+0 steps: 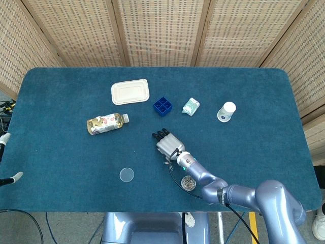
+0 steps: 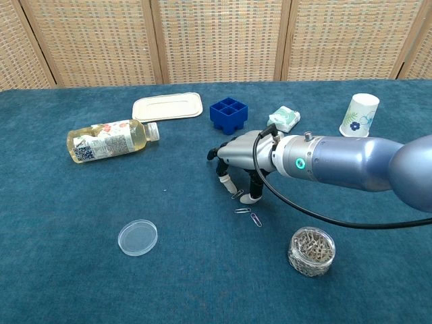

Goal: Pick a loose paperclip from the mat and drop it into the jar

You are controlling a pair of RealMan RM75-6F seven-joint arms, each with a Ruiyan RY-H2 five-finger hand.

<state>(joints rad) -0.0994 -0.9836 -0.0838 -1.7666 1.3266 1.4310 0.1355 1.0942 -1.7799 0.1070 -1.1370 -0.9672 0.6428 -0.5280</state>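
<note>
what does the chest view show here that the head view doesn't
Only the chest view: the right hand's fingertips reaching down beside a loose paperclip on the mat. Only the head view: the whole table from above, and the white tips at its left edge, which may be the left hand; its state cannot be told. Both show the bottle, clear lid, blue tray and paper cup.

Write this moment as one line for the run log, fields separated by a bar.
right hand: fingertips down around a loose paperclip on the mat, grip not confirmed | two more paperclips beside | jar: open, lid off | left hand: unseen
</note>
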